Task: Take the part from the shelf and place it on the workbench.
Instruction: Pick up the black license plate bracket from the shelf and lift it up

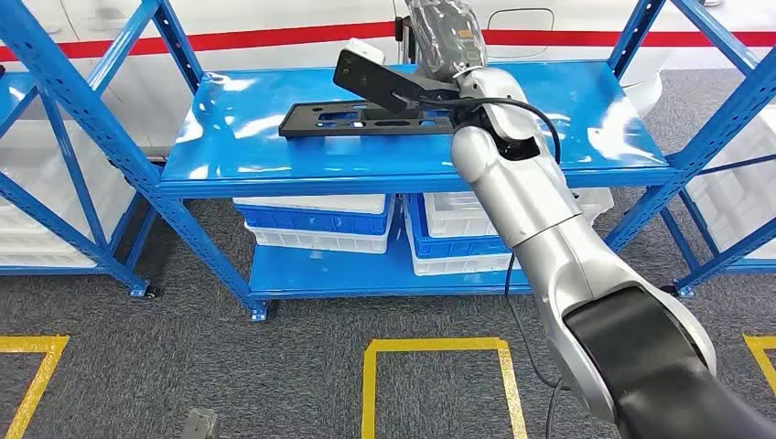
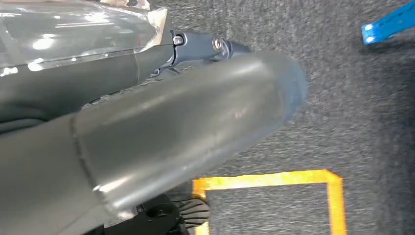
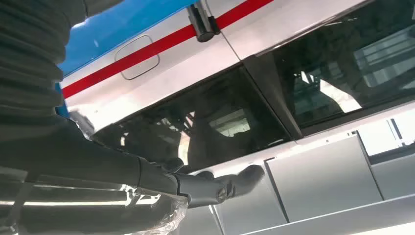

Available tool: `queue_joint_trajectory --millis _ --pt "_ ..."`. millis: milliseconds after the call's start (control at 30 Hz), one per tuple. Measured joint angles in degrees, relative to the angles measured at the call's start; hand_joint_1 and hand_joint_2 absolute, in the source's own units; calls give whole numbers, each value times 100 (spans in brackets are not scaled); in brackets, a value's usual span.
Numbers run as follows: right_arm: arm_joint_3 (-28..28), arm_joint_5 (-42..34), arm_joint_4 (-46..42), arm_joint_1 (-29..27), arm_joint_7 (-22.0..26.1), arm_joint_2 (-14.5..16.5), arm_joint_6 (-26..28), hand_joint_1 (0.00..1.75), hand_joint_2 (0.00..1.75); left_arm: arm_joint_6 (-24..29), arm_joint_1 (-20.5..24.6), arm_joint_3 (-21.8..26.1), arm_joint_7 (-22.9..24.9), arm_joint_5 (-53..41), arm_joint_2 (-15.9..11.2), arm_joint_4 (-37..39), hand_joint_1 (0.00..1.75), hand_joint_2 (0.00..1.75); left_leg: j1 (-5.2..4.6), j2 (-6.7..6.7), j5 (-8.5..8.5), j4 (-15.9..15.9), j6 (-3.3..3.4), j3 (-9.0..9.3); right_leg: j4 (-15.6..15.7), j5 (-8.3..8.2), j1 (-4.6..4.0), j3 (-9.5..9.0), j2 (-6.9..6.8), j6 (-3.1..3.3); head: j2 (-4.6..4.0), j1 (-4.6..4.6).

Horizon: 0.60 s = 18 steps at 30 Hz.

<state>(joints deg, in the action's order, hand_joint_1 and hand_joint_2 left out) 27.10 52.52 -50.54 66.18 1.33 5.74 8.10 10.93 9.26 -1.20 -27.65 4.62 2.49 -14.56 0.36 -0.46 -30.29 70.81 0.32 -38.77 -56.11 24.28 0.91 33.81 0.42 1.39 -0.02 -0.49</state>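
On the blue metal shelf [image 1: 274,146], at twelve o'clock, the right hand [image 1: 446,41], grip unclear, should close squarely around the flat black slotted part [image 1: 366,120].

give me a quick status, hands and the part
Right hand over shelf top, grip unclear. Left hand hanging, seemingly empty. Black part flat on shelf. Nothing blocking.

Car workshop: blue steel shelving [image 1: 412,169], white car body [image 3: 313,29], floor markings [image 1: 437,346].
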Motion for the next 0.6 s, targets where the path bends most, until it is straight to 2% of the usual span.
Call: queue_joint_trajectory --millis 67,100,133,167,200,233,267,300,333,433,467,500,567,600 --pt "0 0 1 -14 0 -3 0 0 175 0 -6 0 1 1 -1 0 0 0 19 12 -167 244 -30 -228 0 57 0 -62 5 -5 0 -1" --pt "0 0 1 -25 0 -4 0 0 175 0 -10 0 2 1 -2 0 0 0 36 22 -262 377 -51 -406 0 117 0 -132 9 -11 0 -2" --pt "0 0 1 -33 0 -4 0 0 175 0 -13 0 2 1 -3 0 0 0 46 29 -245 314 -58 -488 0 181 1 -214 13 -21 0 -3" --pt "0 -1 1 -36 1 -4 0 0 175 1 -15 0 2 1 -4 0 0 0 51 32 -92 69 -48 -476 1 248 1 -304 16 -32 0 -3" --pt "0 -3 1 -34 2 -2 0 0 175 3 -16 0 2 -2 -7 0 0 0 49 33 193 -311 -22 -395 4 319 0 -400 17 -47 0 -5" --pt "0 -9 4 -31 5 -3 -1 0 175 6 -19 0 2 -9 -11 2 0 0 34 32 552 -739 19 -294 2 387 -8 -493 21 -66 0 -3" --pt "1 -15 8 -29 10 -1 -1 0 175 9 -22 0 3 -20 -18 4 0 0 14 25 817 -1070 66 -211 5 458 -20 -555 30 -92 0 -6" --pt "3 -22 13 -29 18 2 -1 0 175 11 -26 0 4 -33 -23 7 0 0 -9 15 995 -1286 110 -146 18 526 -36 -598 38 -121 0 -6" --pt "2 -30 17 -28 26 2 1 0 175 13 -27 0 4 -46 -28 9 0 0 -28 4 1055 -1392 152 -108 2 561 -58 -642 47 -159 0 -7" --pt "-7 -64 14 13 60 -2 14 0 175 -2 -12 0 5 -80 -31 4 0 0 -38 -2 978 -1458 261 90 -164 607 -90 -682 47 -260 0 7" --pt "-8 -82 14 35 73 -7 16 0 175 -11 -3 0 5 -93 -32 2 0 0 -40 1 951 -1470 298 161 -363 648 -89 -580 43 -272 0 17" --pt "-9 -104 19 47 87 -14 18 0 175 -17 3 0 4 -105 -35 0 0 0 -43 -1 922 -1482 335 213 -666 723 -80 -390 37 -273 0 22" --pt "-12 -160 39 42 132 -33 25 0 175 -20 10 1 4 -124 -42 0 0 0 -57 -6 844 -1478 400 289 -1349 958 -58 123 33 -249 0 30" --pt "-15 -185 53 18 167 -47 39 0 175 -15 7 2 4 -136 -43 0 0 0 -60 -20 795 -1477 413 337 -1542 1085 -40 351 32 -248 0 29"
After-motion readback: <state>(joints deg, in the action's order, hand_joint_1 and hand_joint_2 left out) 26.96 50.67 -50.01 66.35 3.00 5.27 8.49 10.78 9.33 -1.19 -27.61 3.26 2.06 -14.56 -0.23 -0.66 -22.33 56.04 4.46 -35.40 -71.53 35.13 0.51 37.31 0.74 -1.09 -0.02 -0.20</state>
